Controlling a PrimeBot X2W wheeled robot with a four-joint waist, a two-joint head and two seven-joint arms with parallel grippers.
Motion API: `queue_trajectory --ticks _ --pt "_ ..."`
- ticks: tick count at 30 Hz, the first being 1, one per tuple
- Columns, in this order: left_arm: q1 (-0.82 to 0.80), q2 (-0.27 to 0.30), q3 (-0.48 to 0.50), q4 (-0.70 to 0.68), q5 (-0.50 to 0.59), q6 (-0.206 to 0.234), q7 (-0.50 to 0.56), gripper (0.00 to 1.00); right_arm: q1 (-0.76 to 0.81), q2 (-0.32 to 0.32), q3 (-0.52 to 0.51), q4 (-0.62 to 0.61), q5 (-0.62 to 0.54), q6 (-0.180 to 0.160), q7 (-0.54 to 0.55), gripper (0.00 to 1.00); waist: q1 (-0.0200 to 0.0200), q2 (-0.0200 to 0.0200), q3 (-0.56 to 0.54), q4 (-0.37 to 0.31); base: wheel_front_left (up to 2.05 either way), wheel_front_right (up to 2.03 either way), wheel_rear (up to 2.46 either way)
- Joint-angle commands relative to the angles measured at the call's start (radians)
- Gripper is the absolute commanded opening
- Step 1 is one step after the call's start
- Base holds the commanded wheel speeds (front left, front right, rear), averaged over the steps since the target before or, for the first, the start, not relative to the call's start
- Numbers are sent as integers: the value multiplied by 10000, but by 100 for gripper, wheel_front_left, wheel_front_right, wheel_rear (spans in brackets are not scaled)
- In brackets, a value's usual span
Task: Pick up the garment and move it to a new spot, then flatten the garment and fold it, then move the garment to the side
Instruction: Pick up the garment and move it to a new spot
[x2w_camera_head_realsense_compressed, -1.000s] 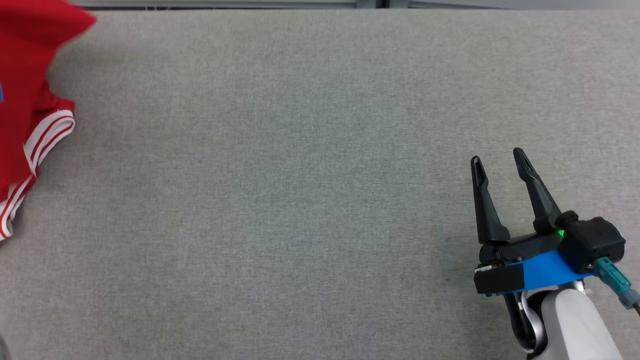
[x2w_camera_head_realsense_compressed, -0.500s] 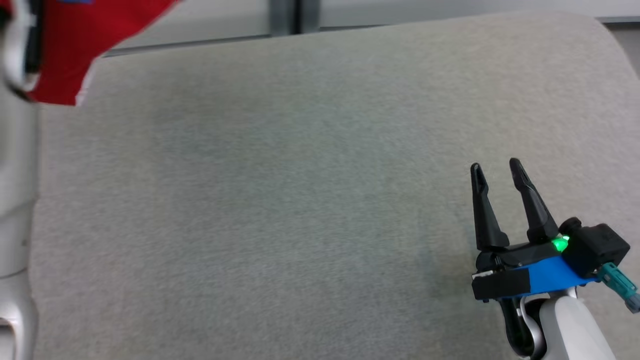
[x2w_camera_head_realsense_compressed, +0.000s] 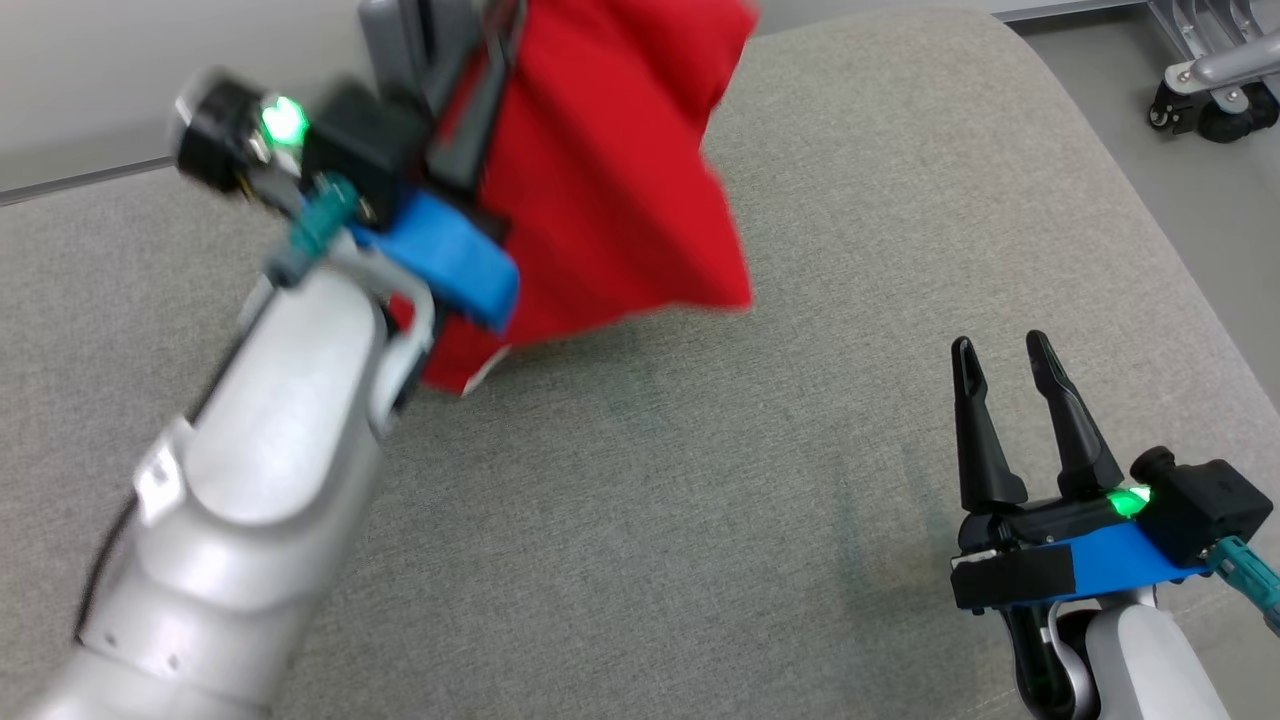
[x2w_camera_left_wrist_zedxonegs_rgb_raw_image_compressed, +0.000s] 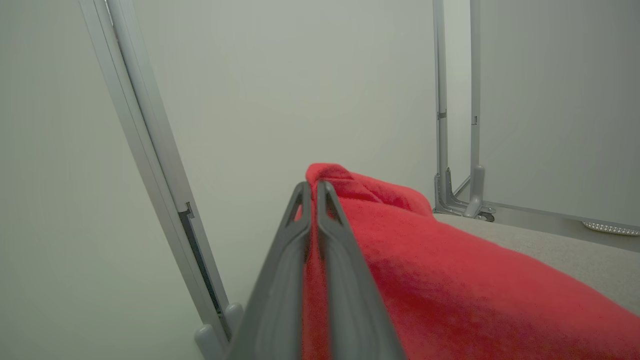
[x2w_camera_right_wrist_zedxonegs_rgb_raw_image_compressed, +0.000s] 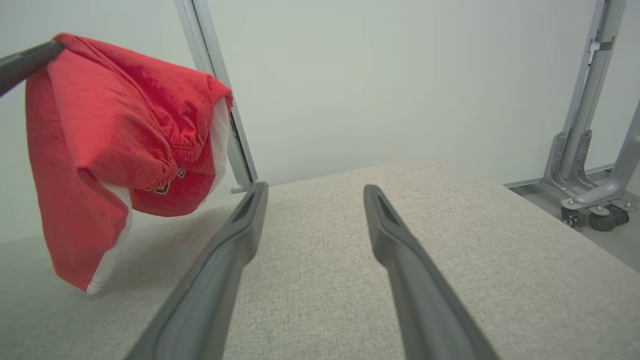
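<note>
The garment (x2w_camera_head_realsense_compressed: 610, 170) is red cloth with white trim, bunched and hanging in the air above the far part of the grey table (x2w_camera_head_realsense_compressed: 640, 480). My left gripper (x2w_camera_head_realsense_compressed: 490, 60) is shut on its upper edge; in the left wrist view its closed fingers (x2w_camera_left_wrist_zedxonegs_rgb_raw_image_compressed: 312, 235) pinch the garment (x2w_camera_left_wrist_zedxonegs_rgb_raw_image_compressed: 450, 280), which drapes to their right. The right wrist view shows the garment (x2w_camera_right_wrist_zedxonegs_rgb_raw_image_compressed: 100, 140) dangling at upper left, its lowest corner just above the table (x2w_camera_right_wrist_zedxonegs_rgb_raw_image_compressed: 320, 260). My right gripper (x2w_camera_head_realsense_compressed: 1000, 350) is open and empty, low over the table at the near right, its fingers (x2w_camera_right_wrist_zedxonegs_rgb_raw_image_compressed: 230, 250) spread wide.
The padded table has a rounded far right corner (x2w_camera_head_realsense_compressed: 1010, 40). Beyond it stands a metal frame on castor wheels (x2w_camera_head_realsense_compressed: 1200, 90), also seen as the castor wheels (x2w_camera_right_wrist_zedxonegs_rgb_raw_image_compressed: 595, 217). A grey upright post (x2w_camera_right_wrist_zedxonegs_rgb_raw_image_compressed: 215, 80) rises behind the table against a pale wall.
The head camera has swung round, so the whole picture shifted. The left arm with the garment has come into the head view, lifted off the table. The right gripper stays open.
</note>
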Motion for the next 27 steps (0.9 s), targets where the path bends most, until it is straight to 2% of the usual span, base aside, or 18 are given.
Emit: queue_trajectory --ticks 1,6,12,13,14,15,21,27 --pt "550 -52 -48 260 -162 128 -144 0 109 -17 -7 -29 54 5 -33 100 0 0 -46 -60 0 0 0" --pt "2027 -493 -207 1218 -608 141 -515 0 215 -18 -145 1 -49 5 -31 100 0 0 -124 70 0 0 0" --pt "2952 -924 -419 2179 -823 74 -702 0 126 -20 -120 -3 -130 5 -31 100 0 0 -163 375 0 0 0" --pt "3007 -992 -483 2318 -788 64 -718 35 153 -20 -90 21 -142 5 -31 100 0 0 -209 454 0 0 0" --pt "3040 -1071 -542 2386 -776 52 -741 88 182 -21 -95 57 -164 5 -31 100 0 0 -268 541 0 0 0" --pt "3072 -1155 -528 2407 -814 43 -760 100 213 -23 -76 100 -188 3 -31 100 0 0 -327 619 0 0 0" --pt "3374 -1256 622 841 -750 365 -773 100 459 -25 -161 266 -348 5 -31 100 0 0 -824 1304 0 0 0" --pt "4293 -949 2256 -552 -431 636 -778 100 654 -24 -199 402 -442 5 -31 100 0 0 -1225 2065 0 0 0"
